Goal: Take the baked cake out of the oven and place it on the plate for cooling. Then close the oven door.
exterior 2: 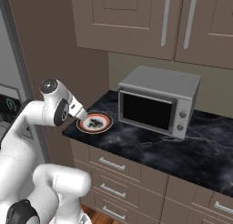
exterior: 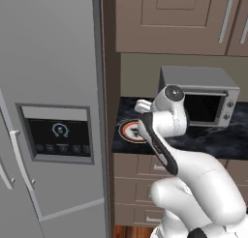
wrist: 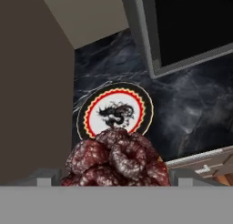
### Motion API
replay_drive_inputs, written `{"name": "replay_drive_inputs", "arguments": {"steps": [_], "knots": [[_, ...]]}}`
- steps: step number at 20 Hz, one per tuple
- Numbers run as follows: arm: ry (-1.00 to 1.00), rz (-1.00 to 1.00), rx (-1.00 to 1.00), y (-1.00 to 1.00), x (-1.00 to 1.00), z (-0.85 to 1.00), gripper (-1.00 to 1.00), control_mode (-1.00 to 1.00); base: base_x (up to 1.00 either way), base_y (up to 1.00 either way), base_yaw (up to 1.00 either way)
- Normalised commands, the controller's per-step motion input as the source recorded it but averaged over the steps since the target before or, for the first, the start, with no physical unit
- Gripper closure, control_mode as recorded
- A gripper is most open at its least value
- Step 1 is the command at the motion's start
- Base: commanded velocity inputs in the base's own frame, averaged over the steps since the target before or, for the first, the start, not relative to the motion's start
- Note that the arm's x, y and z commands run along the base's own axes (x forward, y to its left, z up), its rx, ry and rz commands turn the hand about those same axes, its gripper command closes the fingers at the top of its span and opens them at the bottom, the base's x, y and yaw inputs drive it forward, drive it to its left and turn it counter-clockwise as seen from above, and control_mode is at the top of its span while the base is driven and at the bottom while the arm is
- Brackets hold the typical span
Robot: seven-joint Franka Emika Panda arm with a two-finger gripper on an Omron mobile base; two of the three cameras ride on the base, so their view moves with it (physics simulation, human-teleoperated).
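In the hand view a dark red, lumpy cake [wrist: 116,159] sits between my gripper's [wrist: 113,175] two finger tips, which stand wide and grip its sides. Just beyond it, on the black marble counter [wrist: 191,109], lies the round plate [wrist: 145,104], with a black and yellow rim, a red ring and a dragon figure. From the right base view my gripper [exterior 2: 83,114] hovers at the plate's [exterior 2: 95,123] left edge, pointing down at it. The plate [exterior: 130,131] is partly hidden behind my arm in the left base view. The oven and its door are in view.
A silver countertop appliance [exterior 2: 157,104] with a dark window and two knobs stands right of the plate. A tall brown panel [wrist: 32,82] rises close on the left, with a grey fridge [exterior: 48,111] beyond it. Wall cabinets [exterior 2: 136,18] hang above; drawers [exterior 2: 113,166] sit below.
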Motion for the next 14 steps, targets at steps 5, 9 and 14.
{"name": "replay_drive_inputs", "arguments": {"steps": [5,9,14], "knots": [[0.09,0.00,0.00,-0.03,0.43,-0.50,1.00,-1.00,0.00,0.00,0.00],[0.07,0.00,0.00,-0.01,0.52,-0.60,1.00,-1.00,0.00,0.00,0.00],[0.06,0.00,0.00,-0.01,0.50,-0.48,1.00,-1.00,0.00,0.00,0.00]]}}
